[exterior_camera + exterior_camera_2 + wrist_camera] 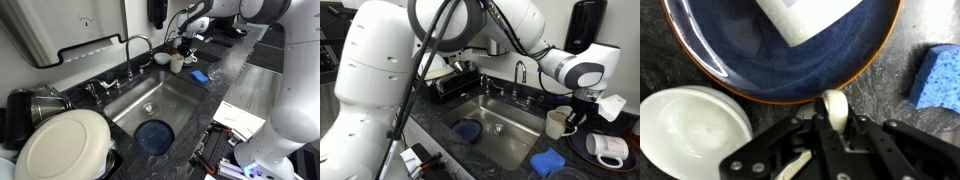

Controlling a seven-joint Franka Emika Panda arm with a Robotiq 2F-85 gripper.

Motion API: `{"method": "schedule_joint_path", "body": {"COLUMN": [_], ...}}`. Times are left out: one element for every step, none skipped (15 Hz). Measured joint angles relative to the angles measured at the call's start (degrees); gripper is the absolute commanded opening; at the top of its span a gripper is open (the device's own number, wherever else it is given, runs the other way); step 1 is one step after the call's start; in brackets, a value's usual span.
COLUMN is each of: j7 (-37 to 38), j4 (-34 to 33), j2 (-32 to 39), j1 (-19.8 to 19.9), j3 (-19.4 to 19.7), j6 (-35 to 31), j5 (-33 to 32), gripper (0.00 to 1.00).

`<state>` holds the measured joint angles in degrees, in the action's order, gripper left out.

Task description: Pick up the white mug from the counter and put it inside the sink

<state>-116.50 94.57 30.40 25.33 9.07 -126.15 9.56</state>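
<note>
The white mug (pixel 177 63) stands on the dark speckled counter (pixel 226 72) just past the sink's far corner; it also shows in an exterior view (pixel 556 122). My gripper (pixel 578 108) comes down over its handle side. In the wrist view the off-white mug handle (pixel 833 104) sits tight between the two black fingers of my gripper (pixel 831 120), which looks shut on it. The mug still rests on the counter. The steel sink (pixel 128 102) lies beside it, with a curved faucet (pixel 137 42) behind.
A blue-glazed plate (pixel 760 50) holding a white object (pixel 810 15), a shallow white bowl (pixel 690 128) and a blue sponge (pixel 939 76) lie close around the mug. A blue dish (pixel 153 135) lies in the sink. A large white plate (pixel 62 146) rests on a rack.
</note>
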Motion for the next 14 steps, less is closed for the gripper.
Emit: {"method": "schedule_joint_path", "body": {"j7": [0.14,0.22,0.26,0.27,0.27,0.27,0.27,0.27,0.27,0.26,0.26,0.24,0.21,0.21], "j4": [0.0,0.0,-0.01,0.0,0.0,0.08,0.22,0.54,1.07,1.77,2.57,3.45,4.37,5.34], "j2": [0.0,0.0,0.0,-0.02,-0.06,-0.17,-0.4,-0.93,-1.77,-2.93,-4.19,-5.57,-6.98,-8.4], "j1": [0.0,0.0,0.0,0.0,-0.02,-0.05,-0.1,-0.18,-0.26,-0.35,-0.44,-0.53,-0.65,-0.8], "j3": [0.0,0.0,0.0,0.0,0.0,0.0,0.0,0.0,0.0,0.0,0.0,0.0,0.0,0.0], "j6": [0.01,0.02,0.03,0.06,0.09,0.1,0.13,0.29,0.6,0.87,1.19,1.57,2.16,2.96], "j5": [-0.01,-0.01,-0.02,-0.08,-0.25,-0.62,-1.06,-1.62,-2.2,-2.72,-3.05,-3.23,-3.25,-3.25], "gripper": [0.04,0.04,0.04,0.04,0.04,0.04,0.04,0.04,0.04,0.04,0.04,0.04,0.04,0.04]}}
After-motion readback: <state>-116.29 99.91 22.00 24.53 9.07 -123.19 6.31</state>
